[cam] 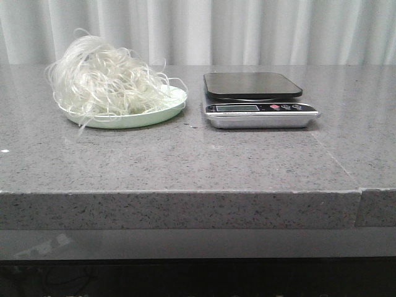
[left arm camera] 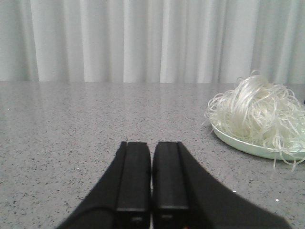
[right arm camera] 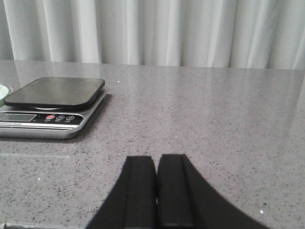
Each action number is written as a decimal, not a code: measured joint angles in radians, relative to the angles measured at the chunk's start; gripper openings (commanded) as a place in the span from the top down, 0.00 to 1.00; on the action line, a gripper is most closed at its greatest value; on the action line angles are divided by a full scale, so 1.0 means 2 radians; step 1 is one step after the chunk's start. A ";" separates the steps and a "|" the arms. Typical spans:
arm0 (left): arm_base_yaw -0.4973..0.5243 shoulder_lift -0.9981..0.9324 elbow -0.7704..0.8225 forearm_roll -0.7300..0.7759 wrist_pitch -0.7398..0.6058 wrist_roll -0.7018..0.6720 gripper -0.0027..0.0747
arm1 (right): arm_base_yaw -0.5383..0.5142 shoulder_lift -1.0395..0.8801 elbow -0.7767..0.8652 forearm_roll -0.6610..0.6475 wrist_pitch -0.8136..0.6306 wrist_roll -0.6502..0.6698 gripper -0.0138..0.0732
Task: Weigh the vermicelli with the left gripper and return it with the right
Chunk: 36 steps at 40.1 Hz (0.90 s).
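Note:
The vermicelli [cam: 105, 77] is a fluffy off-white tangle heaped on a pale green plate [cam: 158, 113] at the back left of the table. It also shows in the left wrist view [left arm camera: 259, 112], on the plate [left arm camera: 238, 143]. A kitchen scale [cam: 253, 99] with a bare black platform stands to the plate's right; it shows in the right wrist view [right arm camera: 52, 102] too. My left gripper [left arm camera: 151, 145] is shut and empty, low over the table, apart from the plate. My right gripper [right arm camera: 156, 160] is shut and empty, apart from the scale. Neither gripper shows in the front view.
The grey speckled stone table [cam: 185, 161] has a front edge with a seam at the right [cam: 360, 204]. White curtains [cam: 247, 31] hang behind the table.

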 measured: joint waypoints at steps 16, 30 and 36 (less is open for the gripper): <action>0.000 0.000 0.000 0.000 0.000 0.000 0.77 | 0.000 0.000 0.000 0.000 0.000 0.000 0.66; 0.000 0.000 0.000 0.000 -0.024 0.000 0.77 | 0.000 0.000 0.000 0.008 0.000 0.000 0.66; 0.000 0.000 -0.005 -0.004 -0.041 0.000 0.77 | 0.000 0.000 -0.020 0.023 0.018 0.000 0.66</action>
